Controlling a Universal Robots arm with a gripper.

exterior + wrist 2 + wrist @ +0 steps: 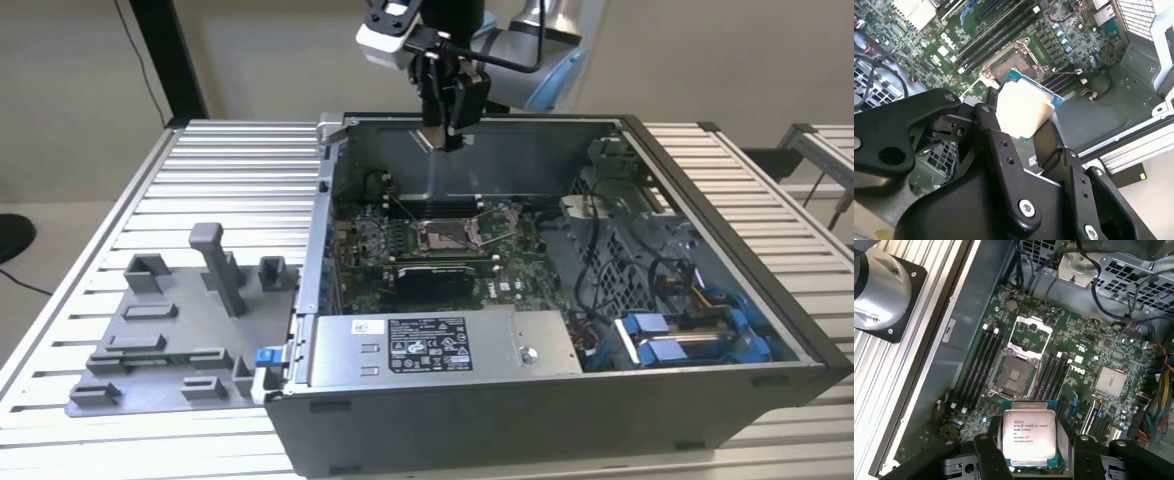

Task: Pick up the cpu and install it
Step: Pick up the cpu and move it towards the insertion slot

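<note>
Transport step, by the look: held the cpu (1029, 435) pinched in the pincer (451, 138), aloft over the computer case (561, 400), open socket (1015, 374) below. Likely called for squaring it to the socket.

The open top of the case (561, 405) leaves the gripper (447, 140), clamped on the cpu (1029, 435), a free drop to the bare socket (1015, 374), hemmed by memory slots (976, 369) on two sides, its swung-back frame (1031, 332), and cables (611, 195) along the case's edge on the exterior view's right.

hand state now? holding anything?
Hand: shut on the cpu, above the motherboard.
</note>
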